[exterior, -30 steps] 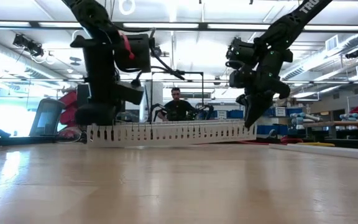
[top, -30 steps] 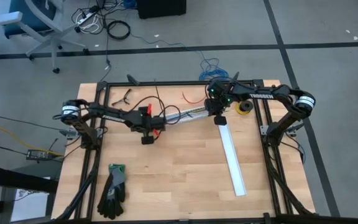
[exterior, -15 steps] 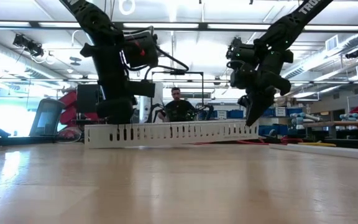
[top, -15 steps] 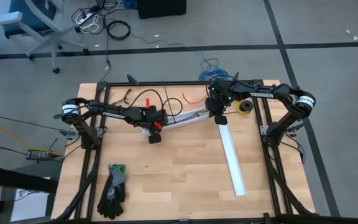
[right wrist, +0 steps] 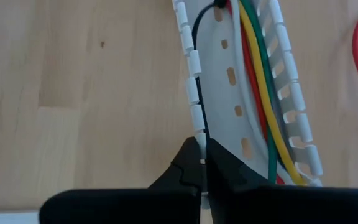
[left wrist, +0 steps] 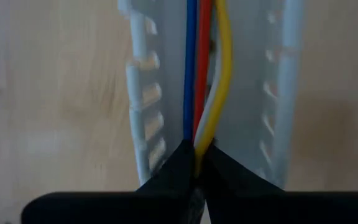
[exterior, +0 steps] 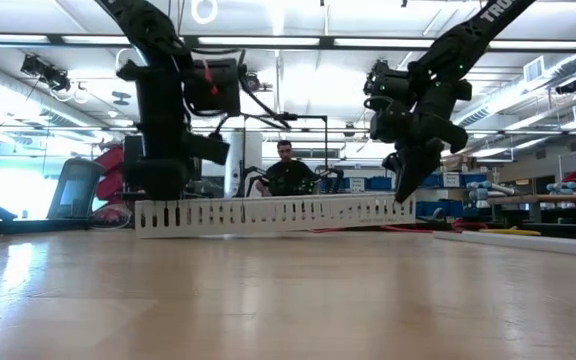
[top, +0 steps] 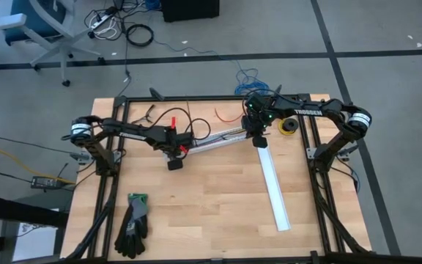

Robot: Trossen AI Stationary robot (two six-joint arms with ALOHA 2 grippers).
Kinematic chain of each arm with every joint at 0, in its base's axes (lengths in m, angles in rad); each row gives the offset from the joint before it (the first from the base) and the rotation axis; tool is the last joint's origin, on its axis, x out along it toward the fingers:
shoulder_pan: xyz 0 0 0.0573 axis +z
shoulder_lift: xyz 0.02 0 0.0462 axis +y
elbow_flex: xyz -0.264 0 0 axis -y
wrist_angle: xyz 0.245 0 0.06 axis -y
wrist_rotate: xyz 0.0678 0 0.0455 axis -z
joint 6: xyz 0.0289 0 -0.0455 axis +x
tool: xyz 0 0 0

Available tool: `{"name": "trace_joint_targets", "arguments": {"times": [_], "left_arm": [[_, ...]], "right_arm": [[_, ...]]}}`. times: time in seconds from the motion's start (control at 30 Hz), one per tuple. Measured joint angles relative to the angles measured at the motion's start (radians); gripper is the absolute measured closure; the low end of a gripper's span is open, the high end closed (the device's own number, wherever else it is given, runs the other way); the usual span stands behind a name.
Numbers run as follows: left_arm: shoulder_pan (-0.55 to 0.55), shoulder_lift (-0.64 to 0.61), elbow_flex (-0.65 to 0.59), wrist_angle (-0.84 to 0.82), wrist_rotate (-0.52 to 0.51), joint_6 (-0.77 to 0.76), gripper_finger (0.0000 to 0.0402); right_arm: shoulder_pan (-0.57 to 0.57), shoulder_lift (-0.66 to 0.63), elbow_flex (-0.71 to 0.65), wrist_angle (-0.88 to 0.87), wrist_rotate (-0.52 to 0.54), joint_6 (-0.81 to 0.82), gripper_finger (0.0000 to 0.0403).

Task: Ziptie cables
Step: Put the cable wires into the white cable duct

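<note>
A white slotted channel (top: 218, 138) lies slantwise on the table's far half. The cables (left wrist: 197, 81), blue, red, white and yellow, run along inside it, and they show yellow, green and red (right wrist: 260, 74) at its right end. My left gripper (left wrist: 196, 158) stands over the channel's left end (top: 184, 147), shut on the cables. My right gripper (right wrist: 202, 155) is at the channel's right end (top: 256, 134), shut on its slotted wall. A black zip tie is round the cables. My left gripper pinches the wires (left wrist: 197, 146) between its two fingertips where they converge inside the channel, near its left end. It comes steeply from above, in line with the wires. They lie in the channel beyond the fingers. My right gripper pinches the channel's slotted side wall (right wrist: 197, 134) at its right end, coming slantwise from above. The zip tie's thin black tail (right wrist: 196, 62) runs along that wall into the fingertips; whether it is held too I cannot tell. The channel's right end is held up off the table.
A flat white strip (top: 273, 187) lies toward the near right. A pair of gloves (top: 132, 224) lies at the near left. A yellow roll (top: 289, 126) and a loose red wire (top: 226, 114) sit at the far side. A person (exterior: 286, 170) sits beyond the table.
My left gripper has gone a little toward the table's right along the channel and come back toward the left, rolling somewhat at the wrist, still shut on the wires.
</note>
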Motion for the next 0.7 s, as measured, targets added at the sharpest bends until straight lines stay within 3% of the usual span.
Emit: {"name": "trace_joint_targets", "arguments": {"times": [0.4, 0.7], "left_arm": [[-0.006, -0.028, 0.0, 0.061, 0.012, -0.029, 0.0361], [-0.005, -0.028, 0.001, -0.045, 0.028, -0.06, 0.0327]], "right_arm": [[0.0, 0.0, -0.001, 0.001, 0.003, 0.017, 0.0403], [0.0, 0.0, -0.001, 0.005, 0.001, 0.017, 0.0403]]}}
